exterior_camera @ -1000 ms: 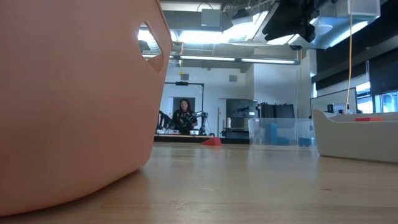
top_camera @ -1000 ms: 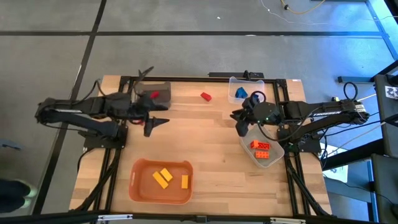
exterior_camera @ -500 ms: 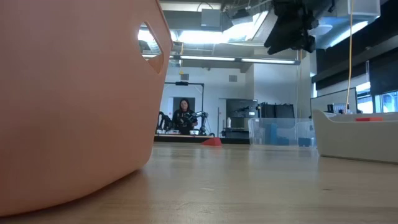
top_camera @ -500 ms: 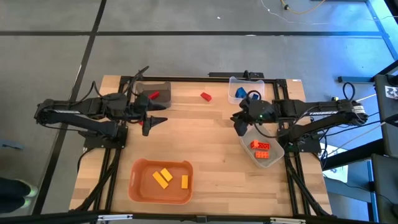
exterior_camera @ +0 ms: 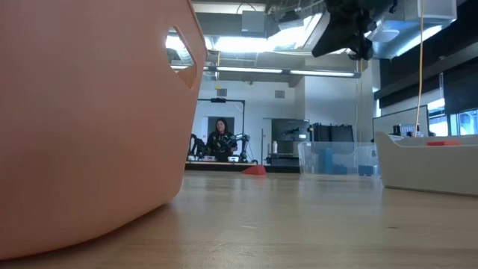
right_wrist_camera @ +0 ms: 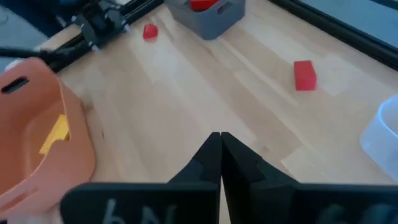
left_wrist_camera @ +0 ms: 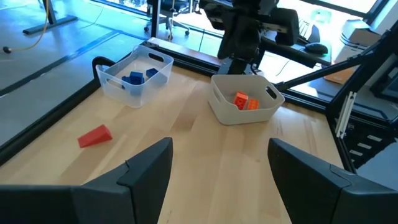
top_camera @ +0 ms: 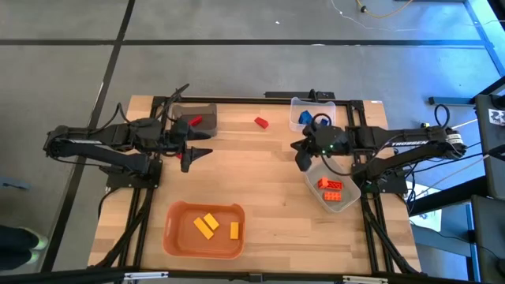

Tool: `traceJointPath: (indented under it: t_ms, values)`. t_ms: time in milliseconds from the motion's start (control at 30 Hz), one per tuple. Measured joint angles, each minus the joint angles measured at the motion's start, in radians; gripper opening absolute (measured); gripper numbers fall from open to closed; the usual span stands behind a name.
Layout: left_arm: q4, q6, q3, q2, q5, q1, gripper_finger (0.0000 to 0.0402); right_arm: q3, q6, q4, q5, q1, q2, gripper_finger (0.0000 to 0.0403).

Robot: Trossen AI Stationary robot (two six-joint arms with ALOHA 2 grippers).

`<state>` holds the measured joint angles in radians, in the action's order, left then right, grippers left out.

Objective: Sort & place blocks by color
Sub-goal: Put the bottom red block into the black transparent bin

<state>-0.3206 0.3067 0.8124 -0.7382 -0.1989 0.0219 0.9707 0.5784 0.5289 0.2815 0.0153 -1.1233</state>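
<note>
- Two red blocks (top_camera: 261,122) left loose on the bench (top_camera: 268,197), looks like.
- Right tool (top_camera: 301,160) pinched together, empty; left tool (top_camera: 199,154) spread apart, empty.
- Next: grab one block, drop it in the gray bin (top_camera: 193,115).

We count four bins: one orange bin (top_camera: 203,229), one dark bin (top_camera: 193,114), one clear bin (top_camera: 307,113) and one white bin (top_camera: 332,190). Three yellow blocks (top_camera: 207,225) sit in the orange one. We count two orange blocks (top_camera: 331,189), two blue blocks (left_wrist_camera: 138,76), and three red blocks (right_wrist_camera: 304,75).
</note>
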Motion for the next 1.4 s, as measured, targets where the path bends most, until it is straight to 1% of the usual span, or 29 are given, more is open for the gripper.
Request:
traceJointPath:
  t_ms: [100, 167, 267, 467, 533, 600, 667, 733, 833, 933, 967, 1033, 1100, 1133, 1200, 1300, 1400]
  values:
    - [0.000, -0.001, 0.000, 0.000, 0.000, 0.000, 0.0255, 0.000, 0.015, 0.001, -0.013, -0.012, 0.000, 0.0011]
    - [0.000, -0.001, 0.000, 0.000, 0.000, 0.000, 0.0255, 0.000, 0.015, 0.010, -0.058, -0.021, 0.000, 0.0037]
    - [-0.001, -0.002, 0.000, 0.000, 0.000, 0.000, 0.0255, 0.000, 0.013, 0.043, -0.073, -0.026, 0.000, 0.0102]
    - [-0.001, -0.001, 0.000, 0.000, 0.001, 0.000, 0.0255, 0.000, 0.015, 0.046, -0.067, -0.027, 0.000, 0.0259]
    - [-0.001, -0.001, 0.000, 0.000, 0.001, 0.000, 0.0255, 0.000, 0.010, 0.046, -0.066, -0.027, 0.000, 0.0301]
    - [-0.001, -0.002, 0.000, 0.000, 0.001, 0.000, 0.0255, 0.000, -0.031, 0.045, -0.067, -0.027, 0.000, 0.0327]
    - [-0.001, -0.002, 0.000, 0.000, 0.001, 0.000, 0.0255, 0.000, -0.037, 0.045, -0.073, -0.026, 0.000, 0.0339]
    - [-0.001, -0.002, 0.000, 0.000, 0.001, 0.000, 0.0255, 0.000, -0.038, 0.043, -0.080, -0.026, 0.000, 0.0342]
    - [-0.001, -0.001, 0.000, 0.000, 0.022, 0.000, 0.0255, 0.000, -0.061, 0.033, -0.113, -0.026, 0.000, 0.0341]
    - [-0.010, 0.009, 0.000, 0.000, 0.055, 0.000, 0.0255, 0.000, -0.068, 0.026, -0.119, -0.026, 0.000, 0.0338]
    - [-0.038, 0.029, 0.006, 0.000, 0.055, -0.003, 0.0255, 0.000, -0.068, 0.026, -0.118, -0.026, 0.000, 0.0338]
    - [-0.169, 0.069, 0.039, 0.000, 0.037, -0.026, 0.0255, 0.000, -0.068, 0.026, -0.118, -0.026, 0.000, 0.0338]
    - [-0.355, 0.113, 0.090, -0.006, -0.024, -0.077, 0.0255, 0.000, -0.068, 0.024, -0.118, -0.026, 0.000, 0.0338]
    - [-0.444, 0.155, 0.106, -0.017, -0.039, -0.107, 0.0255, 0.000, -0.066, 0.024, -0.118, -0.026, 0.000, 0.0338]
    - [-0.589, 0.235, 0.112, -0.051, -0.016, -0.180, 0.0255, 0.000, -0.062, 0.023, -0.118, -0.026, 0.000, 0.0337]
    - [-0.749, 0.293, 0.065, -0.083, 0.064, -0.275, 0.0255, 0.000, -0.061, 0.022, -0.118, -0.026, 0.000, 0.0337]
    - [-0.757, 0.297, -0.032, -0.112, 0.095, -0.331, 0.0255, 0.000, -0.059, 0.020, -0.118, -0.026, 0.000, 0.0337]
